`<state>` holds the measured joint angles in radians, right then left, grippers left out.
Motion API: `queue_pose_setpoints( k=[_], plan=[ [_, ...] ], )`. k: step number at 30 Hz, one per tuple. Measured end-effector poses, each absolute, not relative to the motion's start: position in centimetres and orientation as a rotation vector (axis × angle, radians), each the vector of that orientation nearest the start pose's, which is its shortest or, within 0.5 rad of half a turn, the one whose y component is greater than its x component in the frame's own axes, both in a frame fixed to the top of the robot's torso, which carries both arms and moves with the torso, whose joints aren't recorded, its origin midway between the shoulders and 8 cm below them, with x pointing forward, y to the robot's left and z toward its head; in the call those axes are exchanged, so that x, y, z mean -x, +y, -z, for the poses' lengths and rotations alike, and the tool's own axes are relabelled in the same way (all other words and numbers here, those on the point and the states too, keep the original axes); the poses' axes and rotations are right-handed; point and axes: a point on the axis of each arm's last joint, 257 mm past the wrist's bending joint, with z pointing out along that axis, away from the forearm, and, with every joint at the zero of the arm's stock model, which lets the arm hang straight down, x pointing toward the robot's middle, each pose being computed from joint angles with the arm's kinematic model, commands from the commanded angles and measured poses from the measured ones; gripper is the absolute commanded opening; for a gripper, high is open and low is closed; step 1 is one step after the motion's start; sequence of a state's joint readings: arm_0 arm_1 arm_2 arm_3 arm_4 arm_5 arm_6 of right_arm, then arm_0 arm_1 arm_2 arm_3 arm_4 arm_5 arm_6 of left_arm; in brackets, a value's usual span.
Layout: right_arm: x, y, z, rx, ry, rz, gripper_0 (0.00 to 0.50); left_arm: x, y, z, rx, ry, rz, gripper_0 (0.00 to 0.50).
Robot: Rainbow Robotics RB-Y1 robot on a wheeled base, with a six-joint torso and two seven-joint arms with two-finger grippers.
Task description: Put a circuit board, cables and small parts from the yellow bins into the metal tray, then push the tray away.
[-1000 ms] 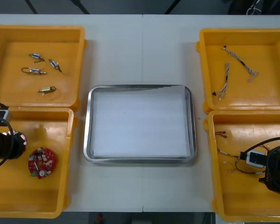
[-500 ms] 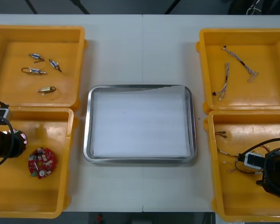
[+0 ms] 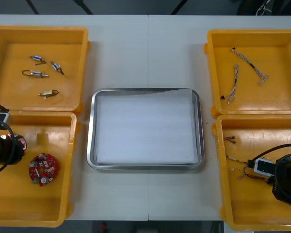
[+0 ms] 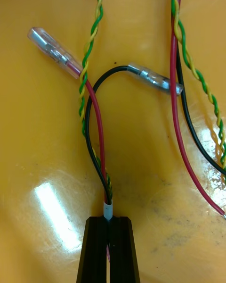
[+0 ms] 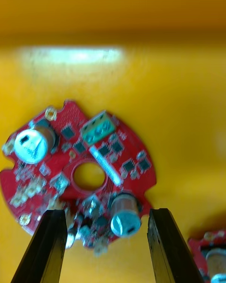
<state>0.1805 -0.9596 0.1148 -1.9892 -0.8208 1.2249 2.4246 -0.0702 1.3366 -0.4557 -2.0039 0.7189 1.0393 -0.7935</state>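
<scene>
— How's the light over the table [image 3: 148, 53]?
— Bright and even, from overhead. The metal tray [image 3: 90, 145] shines along its rim. The yellow bins [image 3: 39, 29] hold only soft shadows under their inner walls, and the upper edge of the frame goes dark.
— And close in?
— White glare lies on the bin floor [image 4: 52, 207] just beside the right gripper [image 4: 108, 219], with a fainter sheen among the cables [image 4: 175, 89]. Beyond the circuit board [image 5: 132, 165] a pale band of reflected light crosses the bin, and the board's round metal caps glint.
</scene>
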Motion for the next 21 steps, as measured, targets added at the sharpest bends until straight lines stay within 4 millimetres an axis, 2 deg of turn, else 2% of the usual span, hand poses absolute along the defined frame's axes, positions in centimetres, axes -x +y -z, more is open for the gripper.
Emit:
queue_pose_setpoints(
  k=[3, 9, 12, 17, 19, 21],
  plan=[
    [-32.6, -37.2, 34.6, 1.610, 2.325, 0.235, 0.000, -37.7, 42.0, 28.6, 0.047, 2.659, -0.248, 0.500],
    [-31.9, -37.2, 34.0, 1.641, 2.348, 0.225, 0.000, -38.0, 41.8, 27.8, 0.146, 2.652, -0.215, 0.500],
    [-31.4, -37.2, 32.7, 1.662, 2.359, 0.222, 0.000, -38.0, 41.8, 27.8, 0.303, 2.633, -0.175, 0.500],
    [-30.8, -37.6, 29.5, 1.666, 2.380, 0.234, 0.000, -38.0, 41.8, 27.8, 0.667, 2.555, -0.081, 0.500],
    [-30.5, -37.6, 28.3, 1.640, 2.401, 0.212, 0.000, -38.0, 41.8, 27.8, 0.740, 2.534, -0.061, 0.500],
    [-30.0, -37.6, 27.4, 1.600, 2.427, 0.164, 0.000, -38.0, 41.8, 27.8, 0.741, 2.535, -0.060, 0.500]
  ],
)
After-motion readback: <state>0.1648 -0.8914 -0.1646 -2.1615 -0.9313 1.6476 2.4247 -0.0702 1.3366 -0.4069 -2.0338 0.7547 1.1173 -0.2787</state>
